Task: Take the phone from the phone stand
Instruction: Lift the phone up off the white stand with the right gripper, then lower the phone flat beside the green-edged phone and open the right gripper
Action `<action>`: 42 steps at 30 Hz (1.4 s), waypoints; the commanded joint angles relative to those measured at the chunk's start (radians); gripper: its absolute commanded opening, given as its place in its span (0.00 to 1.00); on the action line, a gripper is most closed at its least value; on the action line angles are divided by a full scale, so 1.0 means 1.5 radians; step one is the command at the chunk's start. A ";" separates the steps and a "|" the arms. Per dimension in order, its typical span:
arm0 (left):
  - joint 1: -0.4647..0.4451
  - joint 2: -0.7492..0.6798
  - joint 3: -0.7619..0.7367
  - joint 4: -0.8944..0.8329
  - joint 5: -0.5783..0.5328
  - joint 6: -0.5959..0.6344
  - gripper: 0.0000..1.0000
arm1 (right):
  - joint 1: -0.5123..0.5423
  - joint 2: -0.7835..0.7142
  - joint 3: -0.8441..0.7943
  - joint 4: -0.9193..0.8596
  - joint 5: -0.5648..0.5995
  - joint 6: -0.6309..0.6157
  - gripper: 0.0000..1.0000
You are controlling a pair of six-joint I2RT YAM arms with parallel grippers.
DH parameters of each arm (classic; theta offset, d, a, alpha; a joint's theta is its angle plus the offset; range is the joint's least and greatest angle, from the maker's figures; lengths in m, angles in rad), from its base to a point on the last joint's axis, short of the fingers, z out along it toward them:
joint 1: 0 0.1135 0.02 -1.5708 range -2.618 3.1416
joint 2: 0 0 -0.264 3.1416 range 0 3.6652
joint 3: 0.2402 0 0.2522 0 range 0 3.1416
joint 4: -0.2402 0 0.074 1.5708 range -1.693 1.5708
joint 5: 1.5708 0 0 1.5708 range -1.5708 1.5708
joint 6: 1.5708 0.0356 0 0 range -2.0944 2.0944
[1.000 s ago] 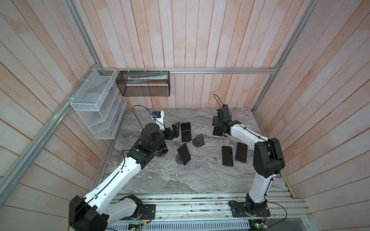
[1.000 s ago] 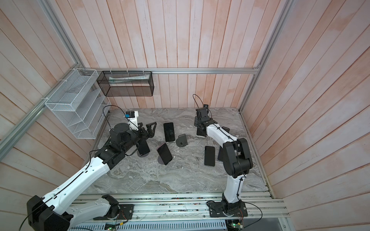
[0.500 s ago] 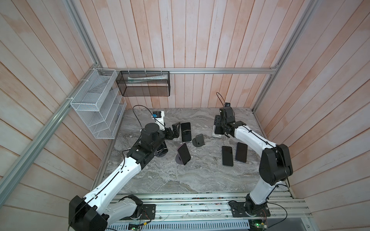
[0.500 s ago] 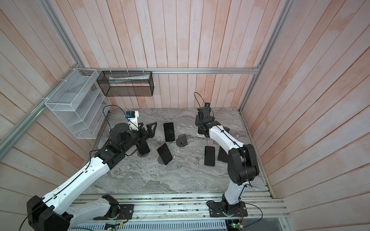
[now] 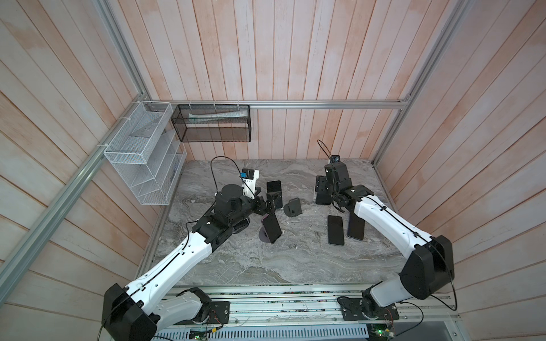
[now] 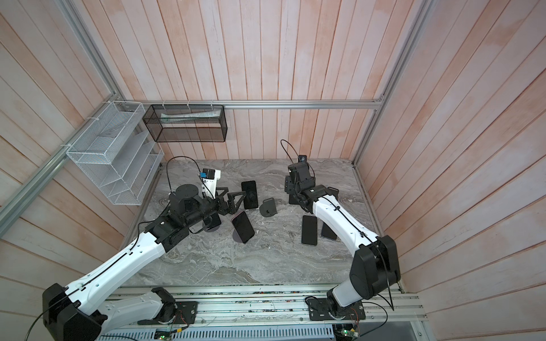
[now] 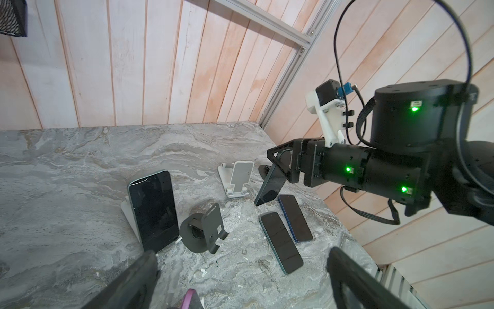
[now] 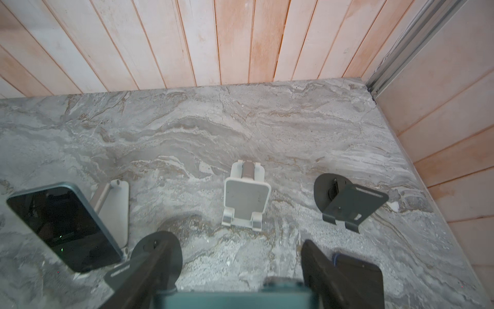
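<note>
Marble tabletop: left hand gapes level (right hand grips phone).

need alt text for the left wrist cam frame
The right gripper holds a dark phone by its upper end, tilted over the marble table beside two phones lying flat. Another phone leans on a white stand, near an empty black stand and an empty white stand.

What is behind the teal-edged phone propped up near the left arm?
A white stand leans behind the phone; its plate and arm show past the phone's edge. The part directly behind the screen is covered, so their contact cannot be seen.
</note>
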 commanded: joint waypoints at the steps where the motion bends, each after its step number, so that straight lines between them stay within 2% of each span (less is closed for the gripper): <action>1: -0.008 -0.001 0.018 0.003 0.014 0.014 1.00 | 0.034 -0.039 -0.037 -0.051 0.003 0.051 0.60; 5: -0.012 -0.001 0.016 0.006 0.013 0.014 1.00 | 0.075 -0.070 -0.076 -0.085 0.002 0.095 0.60; 11: -0.013 0.004 0.015 0.008 0.024 0.006 1.00 | 0.098 -0.084 -0.137 -0.105 -0.047 0.134 0.59; 19: -0.023 0.011 0.013 0.014 0.049 -0.005 1.00 | 0.093 -0.055 -0.160 -0.092 -0.095 0.118 0.59; 25: -0.031 0.030 0.014 0.025 0.115 -0.027 1.00 | 0.079 -0.017 -0.156 -0.077 -0.116 0.106 0.59; 31: -0.032 0.017 0.016 0.010 0.067 -0.009 1.00 | 0.058 0.019 -0.154 -0.057 -0.139 0.101 0.59; 38: -0.032 0.015 0.018 0.008 0.062 -0.008 1.00 | 0.040 0.071 -0.147 -0.026 -0.146 0.093 0.59; 42: -0.032 0.013 0.018 0.008 0.061 -0.010 1.00 | 0.037 0.104 -0.147 -0.017 -0.110 0.093 0.59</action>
